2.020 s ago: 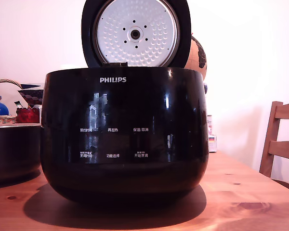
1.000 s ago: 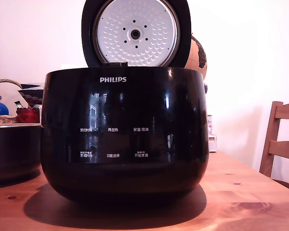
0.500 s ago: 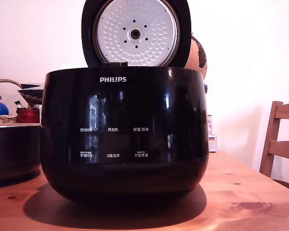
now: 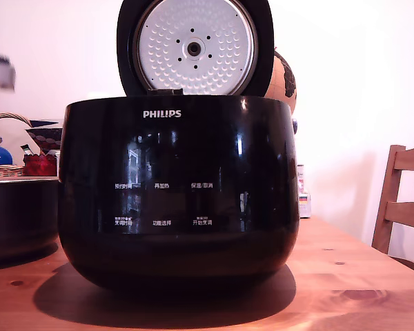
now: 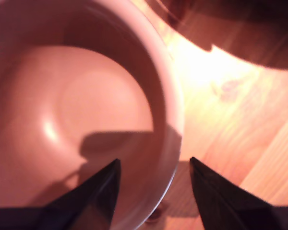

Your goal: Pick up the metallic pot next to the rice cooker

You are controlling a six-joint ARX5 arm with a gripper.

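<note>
Metallic pot stands on the wooden desk, just beside the rice cooker on the exterior view's left. In the wrist view the hand is spread, one finger over the pot's inside, the other outside its rim.

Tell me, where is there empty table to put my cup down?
Bare wood shows on the table at the exterior view's right, between the rice cooker and the chair. At that view's left it is crowded: the metallic pot sits close beside the cooker, with a basket behind it.
</note>
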